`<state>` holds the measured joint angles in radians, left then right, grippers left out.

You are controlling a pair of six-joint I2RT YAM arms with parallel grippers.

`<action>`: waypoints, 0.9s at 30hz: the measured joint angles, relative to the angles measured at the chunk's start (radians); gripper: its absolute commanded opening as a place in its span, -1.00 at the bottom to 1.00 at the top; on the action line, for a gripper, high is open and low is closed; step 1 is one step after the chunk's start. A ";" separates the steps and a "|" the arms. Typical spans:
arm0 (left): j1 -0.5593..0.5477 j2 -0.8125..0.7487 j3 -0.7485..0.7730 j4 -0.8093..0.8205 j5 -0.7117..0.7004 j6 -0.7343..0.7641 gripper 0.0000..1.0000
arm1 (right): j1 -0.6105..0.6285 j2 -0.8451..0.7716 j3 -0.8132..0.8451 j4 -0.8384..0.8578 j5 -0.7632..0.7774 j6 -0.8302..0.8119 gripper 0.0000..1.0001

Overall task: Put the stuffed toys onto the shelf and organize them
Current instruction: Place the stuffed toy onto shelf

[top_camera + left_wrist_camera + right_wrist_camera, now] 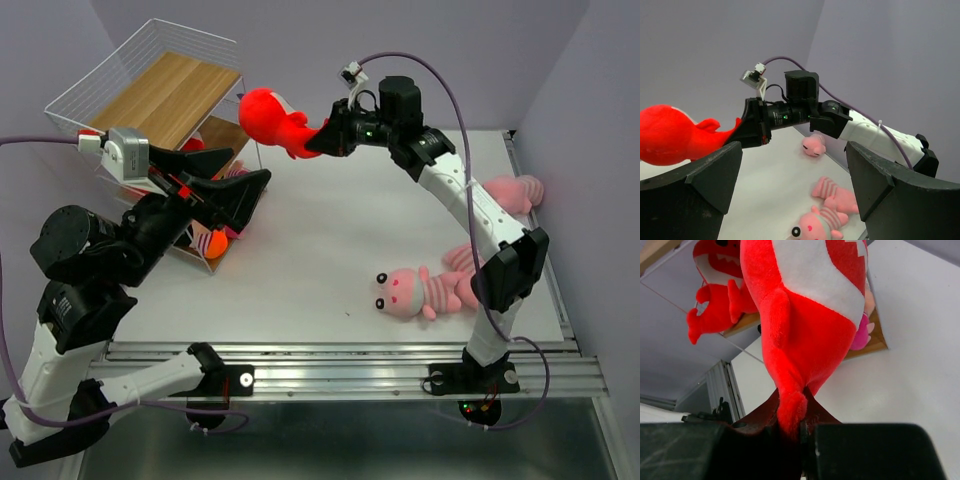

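Right jaws clenched on tail of red fish toy (270,112), body hung clear of worktop (330,230) toward shelf (165,95), likely for placing; left jaws released, empty, by shelf.

The shelf (165,95) stands at the far left corner of the worktop (320,250). A fish toy (268,115) hangs from the right hand (323,140), just right of the shelf's top tier. The left hand (240,200) sits before the lower tiers, which hold other toys (215,243). On the worktop's right side lie a front toy (410,292), a middle toy (462,258) just behind it, and a back toy (518,190) by the right edge.
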<state>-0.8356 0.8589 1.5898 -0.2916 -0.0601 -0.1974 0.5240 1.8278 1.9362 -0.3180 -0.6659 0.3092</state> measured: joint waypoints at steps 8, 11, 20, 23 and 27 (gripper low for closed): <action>0.000 -0.027 0.036 -0.047 -0.036 0.023 0.91 | 0.040 0.131 0.136 0.043 -0.014 0.067 -0.99; 0.000 -0.060 0.036 -0.060 -0.057 0.026 0.91 | 0.047 0.156 0.140 0.052 -0.015 0.089 -0.99; 0.000 -0.151 0.016 -0.067 -0.108 0.026 0.91 | 0.062 0.209 0.159 0.090 0.010 0.119 -0.99; 0.000 -0.157 0.005 -0.075 -0.122 0.026 0.91 | 0.074 0.235 0.189 0.101 0.026 0.121 -0.99; 0.000 -0.158 0.000 -0.092 -0.143 0.030 0.91 | 0.092 0.277 0.237 0.113 0.050 0.131 -0.99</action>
<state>-0.8356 0.7013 1.5898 -0.3840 -0.2031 -0.1673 0.6163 2.1052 2.1731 -0.2047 -0.6155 0.4400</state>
